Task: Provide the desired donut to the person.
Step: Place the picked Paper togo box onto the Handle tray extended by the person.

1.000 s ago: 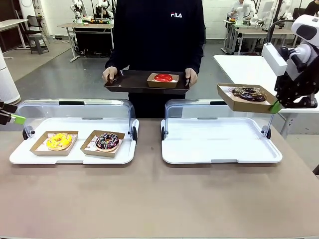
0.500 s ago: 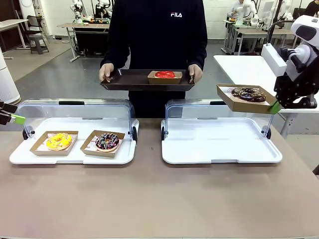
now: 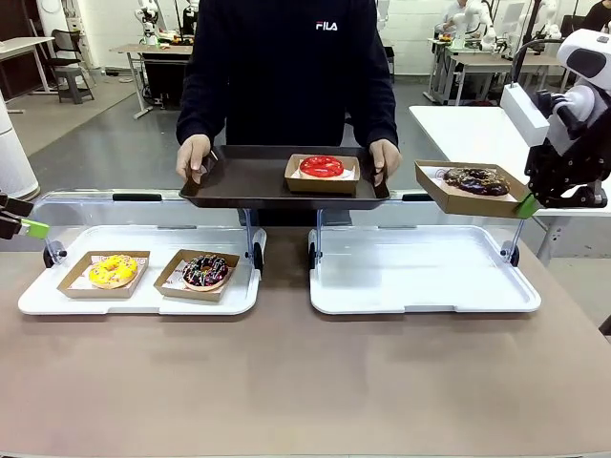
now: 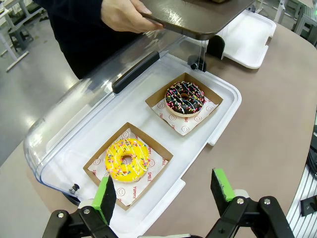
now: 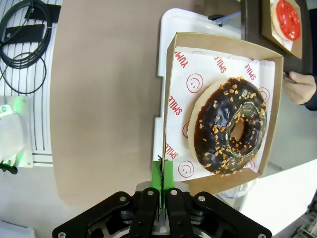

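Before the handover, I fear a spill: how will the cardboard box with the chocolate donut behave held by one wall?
The right gripper pinches one thin wall of the box, so it may sag. The donut sits loose on paper, likely sliding if tilted.

A brown worktop (image 3: pixel 286 382) carries two white trays side by side, a narrow gap between them. The left tray (image 3: pixel 38 301) has a clear domed lid (image 3: pixel 143 212) swung open behind it, with a black handle (image 3: pixel 136 197) along its top edge. On this tray sit two open cardboard boxes lined with printed paper: one holds a yellow donut (image 3: pixel 113 270) with coloured sprinkles, the other, just beside it, a chocolate donut (image 3: pixel 205 271) with sprinkles and white stripes. The right tray (image 3: pixel 420 286) has the same kind of clear lid (image 3: pixel 382 215), also open. A white table (image 3: pixel 468 129) stands off to the right, and a chair (image 3: pixel 67 57) far back on the left. Black cables (image 5: pixel 25 54) lie coiled beyond the worktop's edge.
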### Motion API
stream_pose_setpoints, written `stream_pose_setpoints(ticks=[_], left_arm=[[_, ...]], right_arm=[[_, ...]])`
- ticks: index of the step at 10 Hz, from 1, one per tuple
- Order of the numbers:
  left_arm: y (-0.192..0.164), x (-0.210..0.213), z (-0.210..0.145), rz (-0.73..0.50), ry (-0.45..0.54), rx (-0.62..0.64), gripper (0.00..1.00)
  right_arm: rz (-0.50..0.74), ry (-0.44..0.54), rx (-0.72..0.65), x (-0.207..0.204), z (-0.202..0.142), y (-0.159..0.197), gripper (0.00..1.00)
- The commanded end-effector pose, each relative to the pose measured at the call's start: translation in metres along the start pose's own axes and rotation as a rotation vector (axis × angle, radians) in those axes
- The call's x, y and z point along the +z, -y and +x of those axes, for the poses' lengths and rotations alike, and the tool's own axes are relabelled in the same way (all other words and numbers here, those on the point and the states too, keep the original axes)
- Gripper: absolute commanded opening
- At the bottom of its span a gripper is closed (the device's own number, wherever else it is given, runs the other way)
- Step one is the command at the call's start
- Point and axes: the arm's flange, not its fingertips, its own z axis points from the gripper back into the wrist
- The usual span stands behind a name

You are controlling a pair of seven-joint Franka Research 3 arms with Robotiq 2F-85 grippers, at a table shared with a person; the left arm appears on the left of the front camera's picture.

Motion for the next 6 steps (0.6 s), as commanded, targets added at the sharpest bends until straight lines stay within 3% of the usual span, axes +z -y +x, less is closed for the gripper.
stream_pose_setpoints(ticks=[1,6], left_arm=[[-0.0022,-0.0011,-0.0035,-0.008,0.020,-0.015,1.00],[-0.0022,-0.0011,-0.0035,-0.008,0.020,-0.015,1.00]], right_arm=[[-0.003,-0.023,-0.009,-0.0026,-0.0008,-0.0002,0.00],[-0.003,-0.023,-0.009,-0.0026,-0.0008,-0.0002,0.00]])
